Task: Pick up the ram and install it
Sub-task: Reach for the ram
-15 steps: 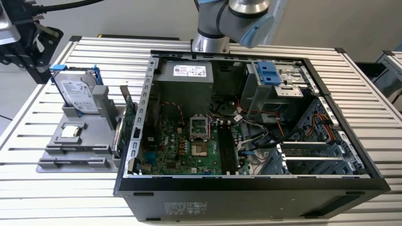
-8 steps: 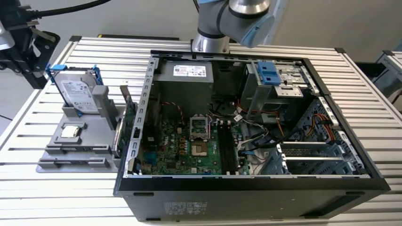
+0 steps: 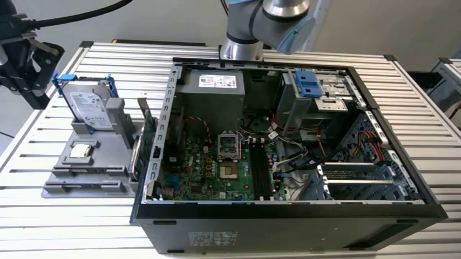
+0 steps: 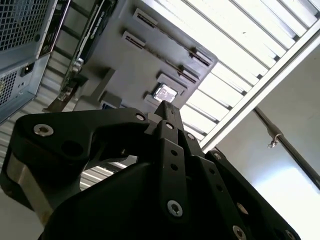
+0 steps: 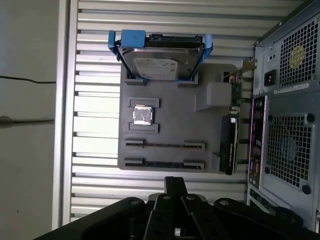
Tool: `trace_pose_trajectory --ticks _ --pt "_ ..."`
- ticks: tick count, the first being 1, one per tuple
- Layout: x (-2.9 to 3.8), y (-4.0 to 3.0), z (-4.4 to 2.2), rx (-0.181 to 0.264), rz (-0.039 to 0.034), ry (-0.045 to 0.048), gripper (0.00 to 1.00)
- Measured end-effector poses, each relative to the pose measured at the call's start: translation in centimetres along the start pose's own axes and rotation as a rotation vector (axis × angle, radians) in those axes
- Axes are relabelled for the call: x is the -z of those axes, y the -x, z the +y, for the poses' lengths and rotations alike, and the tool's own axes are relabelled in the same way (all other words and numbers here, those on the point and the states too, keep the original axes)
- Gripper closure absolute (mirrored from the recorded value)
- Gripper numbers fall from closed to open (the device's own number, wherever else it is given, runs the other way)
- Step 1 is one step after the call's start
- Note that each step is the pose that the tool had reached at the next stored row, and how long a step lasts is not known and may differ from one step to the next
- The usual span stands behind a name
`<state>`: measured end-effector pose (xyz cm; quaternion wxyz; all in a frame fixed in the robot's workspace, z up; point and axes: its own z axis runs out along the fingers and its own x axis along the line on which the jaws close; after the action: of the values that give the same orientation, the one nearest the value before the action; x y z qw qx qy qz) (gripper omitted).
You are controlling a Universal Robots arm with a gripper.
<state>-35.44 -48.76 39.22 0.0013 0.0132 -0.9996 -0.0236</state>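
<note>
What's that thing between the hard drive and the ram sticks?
A small square silver chip, resting in the gray holder between the hard drive and the ram, seen in the first wrist view.

A silver tabletop point(image 3: 65, 229) of ribbed aluminium slats carries two things. A black metal computer tower case point(image 3: 288, 226) lies on its side with the panel off and its open interior facing up. It takes up the middle and the exterior view's right. Just beside it, on the exterior view's left, sits a flat grey plastic holder tray point(image 3: 108, 164). In the first wrist view the holder tray point(image 5: 170, 125) rests squarely on the tabletop point(image 5: 95, 125), with bare slats showing along three of its sides.
</note>
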Motion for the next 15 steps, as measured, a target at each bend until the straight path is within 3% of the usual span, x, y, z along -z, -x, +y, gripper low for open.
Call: trace_pose_trajectory --ticks 9,15 --pt "0.07 -0.04 -1.66 -0.007 -0.0003 0.0001 1.00" --pt "0.06 -0.05 -1.86 -0.008 -0.0004 0.0001 1.00"
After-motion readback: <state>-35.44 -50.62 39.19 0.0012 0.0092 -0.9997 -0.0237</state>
